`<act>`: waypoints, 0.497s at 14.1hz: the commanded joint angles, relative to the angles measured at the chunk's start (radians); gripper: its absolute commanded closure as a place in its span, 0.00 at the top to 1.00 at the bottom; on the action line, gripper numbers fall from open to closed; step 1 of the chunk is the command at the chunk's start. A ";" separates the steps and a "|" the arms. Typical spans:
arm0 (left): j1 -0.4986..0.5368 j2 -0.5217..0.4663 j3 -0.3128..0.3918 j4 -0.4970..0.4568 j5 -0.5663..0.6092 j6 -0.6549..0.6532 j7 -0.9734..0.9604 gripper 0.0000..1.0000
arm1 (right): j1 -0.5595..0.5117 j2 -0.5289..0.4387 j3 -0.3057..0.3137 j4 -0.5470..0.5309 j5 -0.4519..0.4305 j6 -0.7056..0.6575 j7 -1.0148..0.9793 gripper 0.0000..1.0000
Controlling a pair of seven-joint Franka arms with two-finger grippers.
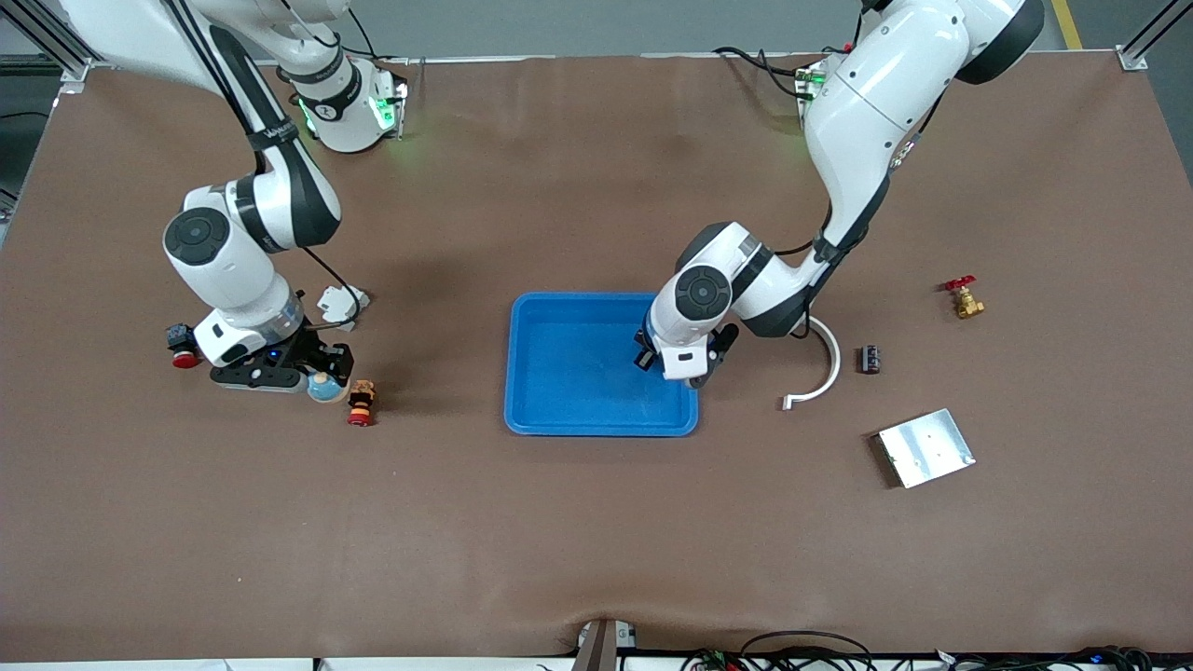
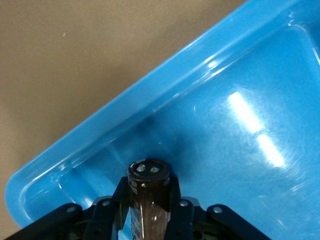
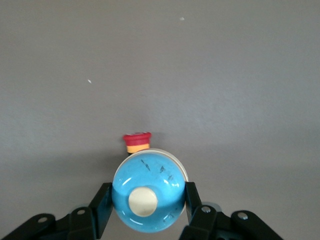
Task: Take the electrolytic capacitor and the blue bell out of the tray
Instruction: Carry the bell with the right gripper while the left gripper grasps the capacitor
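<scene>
The capacitor (image 2: 148,172), a dark brown cylinder with two holes in its end, is clamped between the fingers of my left gripper (image 2: 148,189), low over the inside of the blue tray (image 2: 210,75) near one corner. From the front, the left gripper (image 1: 676,371) is over the tray (image 1: 569,321) at the end toward the left arm, and the hand hides the capacitor. The bell (image 3: 148,195) is a glossy blue dome with a cream button. My right gripper (image 3: 148,200) is shut on its sides. Seen from the front, the bell (image 1: 324,386) is well above the table at the right gripper (image 1: 320,380), toward the right arm's end.
A small red and yellow stacked piece (image 1: 361,403) lies beside the bell. A red button part (image 1: 185,359) and a white part (image 1: 340,301) sit near the right hand. Toward the left arm's end lie a white curved piece (image 1: 822,370), a small dark cylinder (image 1: 870,359), a metal plate (image 1: 925,447) and a brass valve (image 1: 966,300).
</scene>
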 commanded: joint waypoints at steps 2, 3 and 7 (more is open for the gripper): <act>-0.003 -0.017 0.018 0.007 0.045 -0.008 -0.031 0.00 | -0.036 -0.002 0.021 -0.077 0.037 0.091 -0.030 0.00; 0.001 -0.030 0.021 0.006 0.056 -0.010 -0.031 0.00 | -0.037 0.003 0.021 -0.087 0.037 0.107 -0.030 0.00; 0.047 -0.128 0.019 0.006 0.065 -0.086 -0.004 0.00 | -0.063 0.028 0.021 -0.111 0.037 0.137 -0.033 0.00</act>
